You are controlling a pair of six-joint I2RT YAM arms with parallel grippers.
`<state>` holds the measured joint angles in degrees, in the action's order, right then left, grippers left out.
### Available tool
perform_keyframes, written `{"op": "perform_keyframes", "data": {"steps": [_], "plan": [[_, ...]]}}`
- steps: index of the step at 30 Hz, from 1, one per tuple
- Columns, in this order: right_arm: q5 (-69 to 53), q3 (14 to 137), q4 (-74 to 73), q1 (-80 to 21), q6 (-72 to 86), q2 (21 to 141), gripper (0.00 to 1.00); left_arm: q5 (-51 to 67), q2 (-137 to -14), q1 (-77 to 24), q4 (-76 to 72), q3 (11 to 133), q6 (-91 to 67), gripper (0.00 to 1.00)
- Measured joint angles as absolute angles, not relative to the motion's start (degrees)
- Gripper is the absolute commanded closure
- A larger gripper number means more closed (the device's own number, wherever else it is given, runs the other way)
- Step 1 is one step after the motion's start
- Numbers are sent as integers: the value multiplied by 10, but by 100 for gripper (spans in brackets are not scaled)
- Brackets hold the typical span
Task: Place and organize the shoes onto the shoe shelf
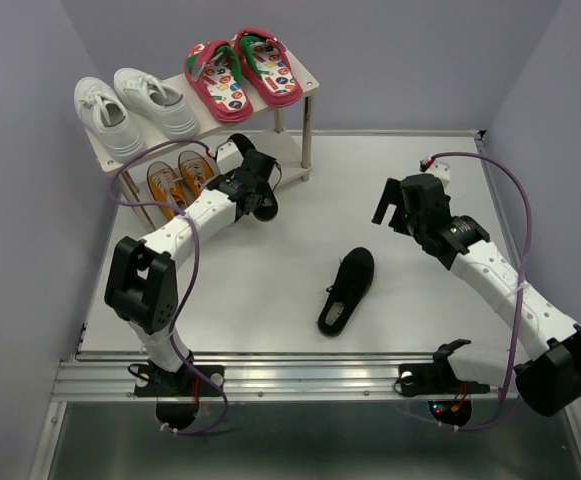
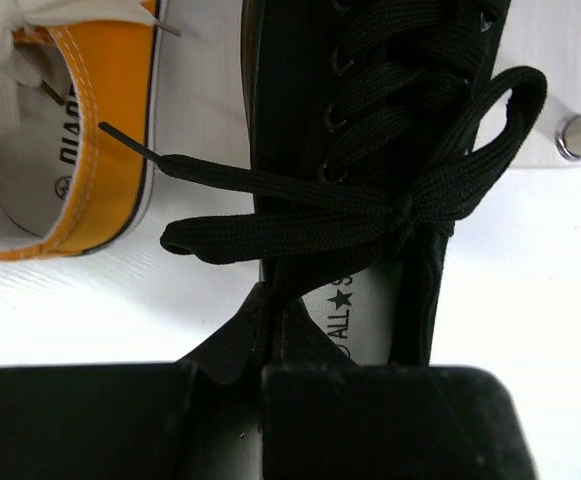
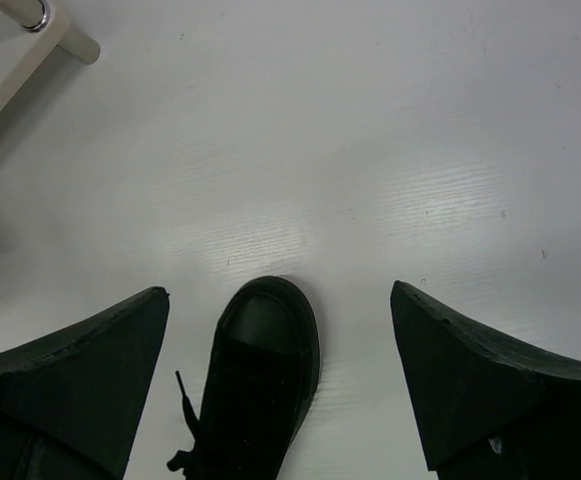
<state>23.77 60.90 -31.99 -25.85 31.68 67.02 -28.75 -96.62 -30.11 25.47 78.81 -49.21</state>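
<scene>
Black shoe (image 2: 370, 100), clamped in the left jaws, sits at the lower tier of the shoe shelf (image 1: 313, 86). Right jaws stand wide apart near the second black shoe (image 1: 348, 290), on open worktop (image 1: 260, 310) away from the shelf.

Lower middle of the left wrist view: the white insole (image 2: 355, 315) of the black shoe (image 2: 370, 150) reads "ALL" and "S" with a star between. Upper left, the inside of the orange sneaker (image 2: 80, 170) bears dark letters, cut off and unclear.
</scene>
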Motion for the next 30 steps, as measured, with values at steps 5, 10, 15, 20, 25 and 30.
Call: {"op": "perform_keyframes", "data": {"steps": [5,10,15,20,25,30], "plan": [[238,609,-322,-258,317,670,2,-295,-978,-286,246,789,-474,100],[237,609,-322,-258,317,670,2,-299,-986,-273,233,789,-459,100],[236,609,-323,-258,317,670,2,-302,-995,-269,227,789,-457,66],[236,609,-336,-258,322,670,2,-292,-997,-266,196,787,-456,30],[233,601,-343,-258,334,664,2,-281,-997,-262,187,787,-450,25],[217,586,-347,-258,341,659,1,-263,-988,-262,185,783,-439,25]]}}
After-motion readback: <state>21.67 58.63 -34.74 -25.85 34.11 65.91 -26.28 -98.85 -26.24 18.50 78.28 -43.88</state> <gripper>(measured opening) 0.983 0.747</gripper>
